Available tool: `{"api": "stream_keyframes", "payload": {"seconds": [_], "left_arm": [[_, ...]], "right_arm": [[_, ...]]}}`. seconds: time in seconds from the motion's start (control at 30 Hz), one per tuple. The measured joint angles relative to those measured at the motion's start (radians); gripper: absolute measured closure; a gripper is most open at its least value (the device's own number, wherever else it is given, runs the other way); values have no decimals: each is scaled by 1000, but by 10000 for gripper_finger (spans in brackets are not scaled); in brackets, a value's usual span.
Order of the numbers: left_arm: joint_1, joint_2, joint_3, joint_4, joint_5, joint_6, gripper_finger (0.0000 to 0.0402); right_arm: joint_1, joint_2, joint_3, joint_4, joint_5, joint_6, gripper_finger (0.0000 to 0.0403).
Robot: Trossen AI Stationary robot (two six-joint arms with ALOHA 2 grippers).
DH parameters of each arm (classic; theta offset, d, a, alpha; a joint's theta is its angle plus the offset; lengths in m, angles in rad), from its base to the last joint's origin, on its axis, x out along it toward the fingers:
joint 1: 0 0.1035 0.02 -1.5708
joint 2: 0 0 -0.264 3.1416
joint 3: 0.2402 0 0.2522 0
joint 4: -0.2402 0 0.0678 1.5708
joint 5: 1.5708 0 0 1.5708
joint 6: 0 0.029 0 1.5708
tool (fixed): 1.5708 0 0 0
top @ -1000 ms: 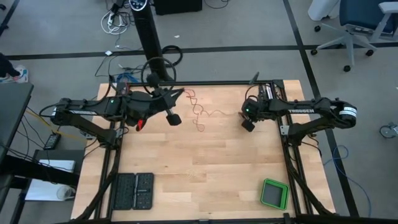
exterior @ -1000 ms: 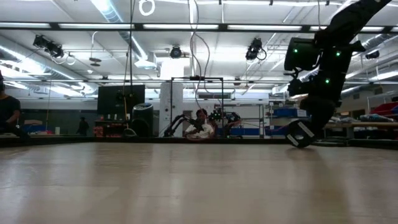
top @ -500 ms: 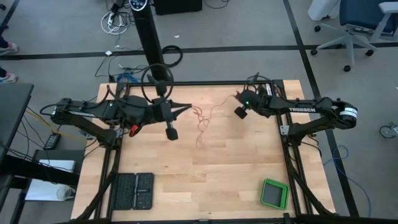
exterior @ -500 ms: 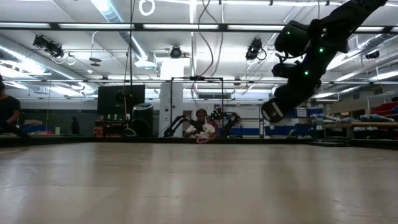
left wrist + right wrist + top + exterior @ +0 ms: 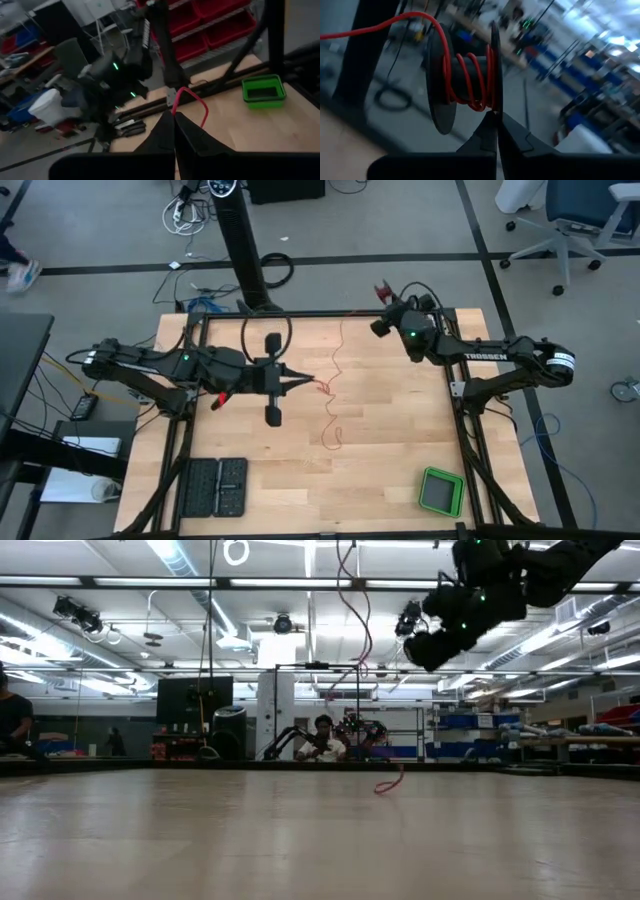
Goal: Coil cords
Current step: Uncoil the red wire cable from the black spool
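The left gripper (image 5: 303, 381) sat over the table's centre-left, its fingers (image 5: 172, 131) pinched together on the red-orange cord (image 5: 333, 370). The right gripper (image 5: 381, 290) was raised at roughly one o'clock from the table centre, above the far edge — fingers (image 5: 495, 131) closed on the rim of a dark spool (image 5: 465, 77) wound with several turns of the cord. From there the cord ran in loose waves toward the near side, its loose end curling on the wooden table (image 5: 400, 460) near six o'clock of the left gripper.
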Motion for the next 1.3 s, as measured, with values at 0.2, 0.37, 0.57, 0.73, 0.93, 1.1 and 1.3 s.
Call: {"api": "stream_keyframes", "payload": {"seconds": [0.2,0.37,0.57,0.73,0.93,1.1,1.3], "left_arm": [[0,0,-108,78,75,-4,402],[2,0,-218,175,55,-24,401],[10,0,-336,278,-220,-61,382],[43,0,-380,309,-285,-74,329],[78,0,-381,297,-300,-35,292],[97,-1,-381,289,-354,-27,289],[99,-2,-380,318,-340,18,288]], "right_arm": [[55,0,0,311,-4,-246,403],[132,0,0,476,-11,-432,403],[218,0,0,558,-13,-557,403],[266,0,0,588,-13,-610,403],[333,0,0,587,-30,-629,403],[390,-1,0,585,-29,-646,403],[485,-1,0,556,-56,-549,403]]}}
